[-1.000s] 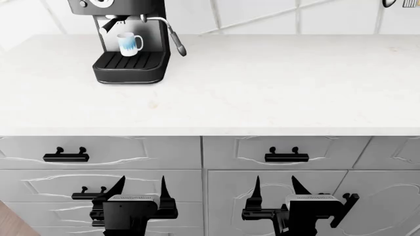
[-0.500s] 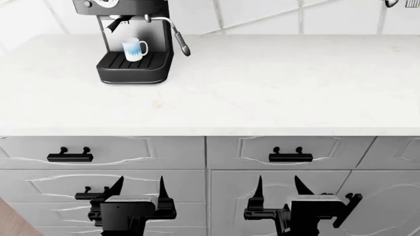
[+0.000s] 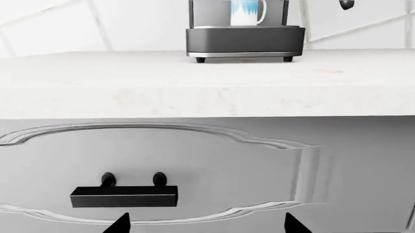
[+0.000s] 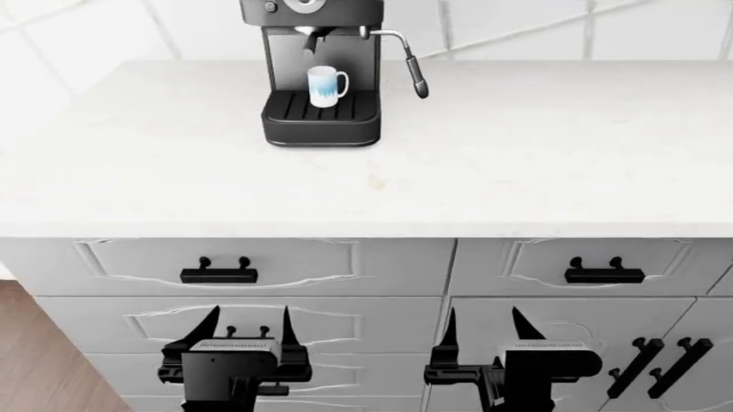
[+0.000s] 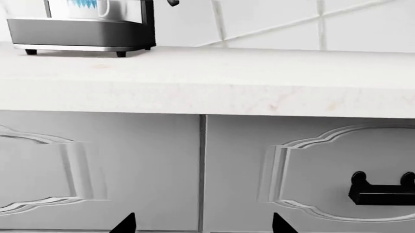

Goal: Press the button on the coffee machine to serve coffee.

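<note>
Rightward across the head view slides the coffee machine [image 4: 322, 73], now near centre at the counter's [image 4: 516, 172] back with a mug [image 4: 326, 86] on its drip tray, while left gripper [image 4: 244, 330] and right gripper [image 4: 481, 330] hang low before the drawers, jaws apart, apparently awaiting the reach.

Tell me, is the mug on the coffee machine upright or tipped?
Upright: the mug stands on the coffee machine's drip tray, its rim facing up.

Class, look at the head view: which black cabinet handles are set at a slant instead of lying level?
The pair of handles at the lower right, on the cabinet door beside the right gripper. They run diagonally; the drawer handles lie level.
</note>
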